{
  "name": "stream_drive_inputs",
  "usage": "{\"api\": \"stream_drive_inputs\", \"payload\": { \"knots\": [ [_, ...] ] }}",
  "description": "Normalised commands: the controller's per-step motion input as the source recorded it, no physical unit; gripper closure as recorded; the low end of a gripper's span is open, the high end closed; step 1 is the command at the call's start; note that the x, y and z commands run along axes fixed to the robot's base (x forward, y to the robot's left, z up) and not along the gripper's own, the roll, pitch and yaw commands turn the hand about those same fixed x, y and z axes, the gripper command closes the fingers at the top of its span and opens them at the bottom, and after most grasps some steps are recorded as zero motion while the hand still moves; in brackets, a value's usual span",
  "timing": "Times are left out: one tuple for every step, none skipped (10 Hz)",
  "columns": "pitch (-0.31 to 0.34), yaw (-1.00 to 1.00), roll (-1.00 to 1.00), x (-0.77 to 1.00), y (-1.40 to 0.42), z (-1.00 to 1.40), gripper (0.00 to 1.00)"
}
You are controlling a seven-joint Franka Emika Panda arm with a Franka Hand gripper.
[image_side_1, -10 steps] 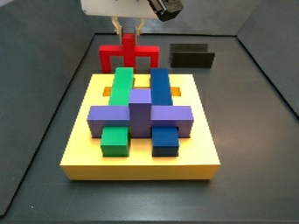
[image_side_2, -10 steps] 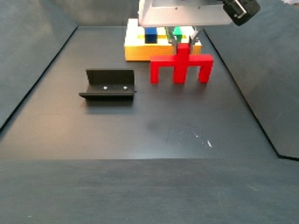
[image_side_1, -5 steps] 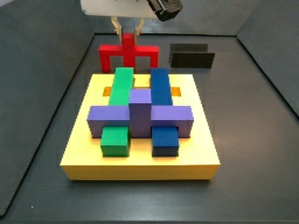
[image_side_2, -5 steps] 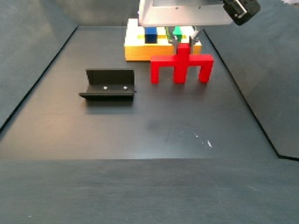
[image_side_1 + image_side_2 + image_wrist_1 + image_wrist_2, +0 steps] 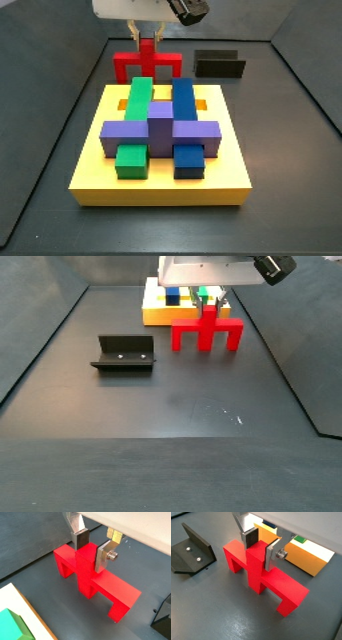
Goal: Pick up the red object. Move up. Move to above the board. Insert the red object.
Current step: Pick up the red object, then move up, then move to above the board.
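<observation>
The red object (image 5: 144, 65) stands on its three legs on the dark floor just beyond the board (image 5: 94, 175), a yellow slab bearing green, blue and purple blocks. In a side view (image 5: 207, 331) it stands in front of the board (image 5: 158, 318). The gripper (image 5: 146, 42) hangs straight over it, also seen in a side view (image 5: 210, 301). In both wrist views the gripper (image 5: 91, 558) (image 5: 260, 557) has its fingers pressed on either side of the upright post of the red object (image 5: 93, 582) (image 5: 258, 572). The legs still rest on the floor.
The fixture (image 5: 124, 353) stands on the floor apart from the red object, also seen in a side view (image 5: 221, 64) and a wrist view (image 5: 191, 554). The board's edge shows in both wrist views (image 5: 30, 617) (image 5: 308, 559). Dark walls enclose the floor.
</observation>
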Motion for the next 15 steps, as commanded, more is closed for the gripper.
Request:
{"api": "stream_drive_inputs", "payload": {
  "knots": [
    [0.000, 0.00, 0.00, 0.00, 0.00, 0.00, 1.00],
    [0.000, 0.00, 0.00, 0.00, 0.00, 0.00, 1.00],
    [0.000, 0.00, 0.00, 0.00, 0.00, 0.83, 1.00],
    [-0.002, 0.03, 0.00, 0.01, 0.00, 0.83, 1.00],
    [0.024, 0.04, -0.01, -0.02, 0.00, 0.64, 1.00],
    [0.016, 0.03, -0.02, 0.00, -0.01, 0.35, 1.00],
    [0.000, 0.00, 0.00, 0.00, 0.00, 1.40, 1.00],
    [0.029, -0.01, 0.00, -0.03, 0.00, 1.40, 1.00],
    [0.020, -0.01, -0.02, -0.06, -0.01, 1.40, 1.00],
    [0.020, -0.01, -0.04, 0.02, 0.00, 1.40, 1.00],
    [0.078, -0.01, -0.04, 0.05, 0.00, 0.85, 1.00],
    [0.103, -0.01, -0.05, 0.04, 0.00, 0.61, 1.00],
    [0.068, -0.01, -0.05, 0.04, 0.00, 0.18, 1.00],
    [0.120, -0.10, -0.07, 0.37, -1.40, 0.27, 1.00],
    [0.103, -0.09, -0.03, 0.37, -1.40, 0.24, 1.00]
  ]
}}
